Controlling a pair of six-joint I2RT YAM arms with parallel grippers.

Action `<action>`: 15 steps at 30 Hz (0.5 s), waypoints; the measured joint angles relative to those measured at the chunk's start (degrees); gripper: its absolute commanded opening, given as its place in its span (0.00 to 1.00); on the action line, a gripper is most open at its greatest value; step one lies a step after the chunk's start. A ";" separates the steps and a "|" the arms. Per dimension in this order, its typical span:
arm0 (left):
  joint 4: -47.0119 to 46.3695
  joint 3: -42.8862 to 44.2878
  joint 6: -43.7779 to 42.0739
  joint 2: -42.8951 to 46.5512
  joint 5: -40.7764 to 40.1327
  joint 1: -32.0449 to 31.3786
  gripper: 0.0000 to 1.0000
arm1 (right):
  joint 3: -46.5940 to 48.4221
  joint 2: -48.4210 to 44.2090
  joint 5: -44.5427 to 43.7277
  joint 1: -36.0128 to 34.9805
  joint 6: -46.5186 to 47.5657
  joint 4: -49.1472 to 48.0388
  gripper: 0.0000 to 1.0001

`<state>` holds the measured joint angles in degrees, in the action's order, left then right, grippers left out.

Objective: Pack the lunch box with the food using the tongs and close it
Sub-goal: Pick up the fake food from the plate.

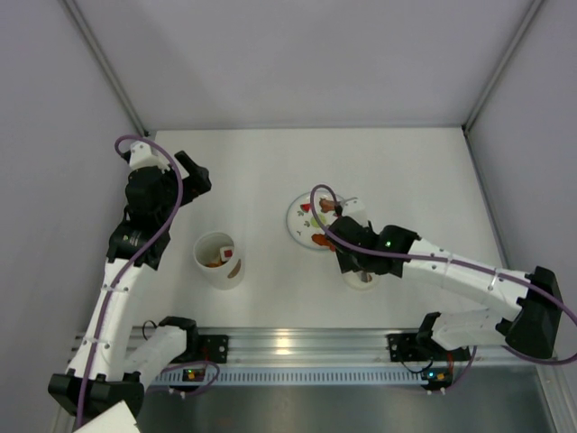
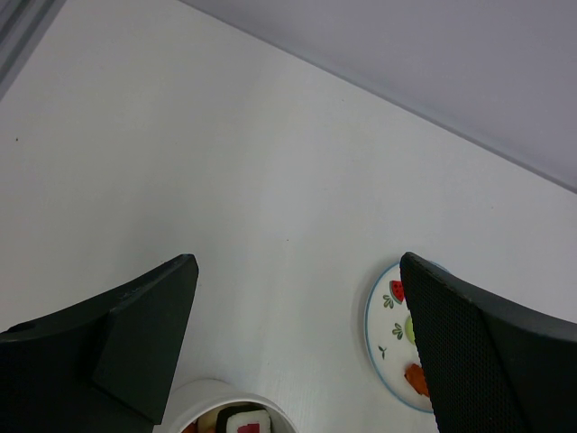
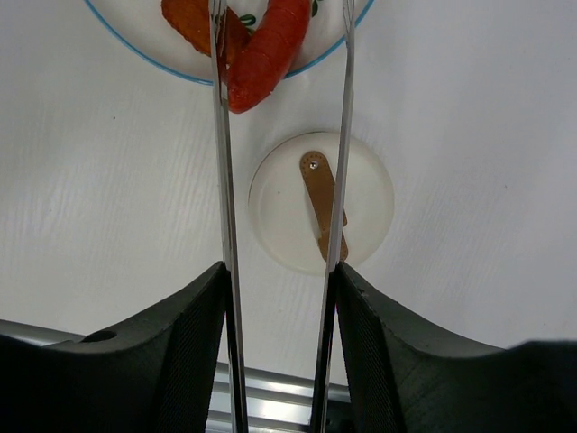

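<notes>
I am holding the tongs (image 3: 225, 225) in the right claw (image 3: 279, 281), whose fingers are pressing the two blades partly together. Ahead of that claw, the blade tips are straddling a red food piece (image 3: 270, 45) lying across the edge of the plate (image 3: 135, 27). One blade is crossing the piece and the other is standing apart from it. Directly beneath the claw, a white round lid (image 3: 361, 198) with a brown strap is lying on the surface (image 3: 108, 180). The left claw (image 2: 297, 347) is hanging wide and empty. The lunch box (image 2: 194, 397) is sitting upright below it, behind its fingers, with food pieces (image 2: 242, 420) inside.
</notes>
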<state>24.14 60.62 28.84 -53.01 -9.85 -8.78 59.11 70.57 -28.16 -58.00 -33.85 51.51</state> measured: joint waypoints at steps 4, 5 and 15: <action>0.00 0.00 0.00 0.00 0.00 0.00 0.99 | -1.11 -0.39 0.70 0.00 -0.76 0.00 0.49; 0.00 0.00 0.00 0.00 0.00 0.00 0.99 | -1.38 -0.59 1.03 0.00 -0.90 -0.04 0.48; 0.00 0.00 0.00 0.00 0.00 0.00 0.99 | -2.14 -0.81 2.36 -0.94 -2.01 -0.04 0.39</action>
<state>24.14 60.62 28.84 -53.01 -9.85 -8.78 56.97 69.76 -25.80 -58.94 -35.86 51.46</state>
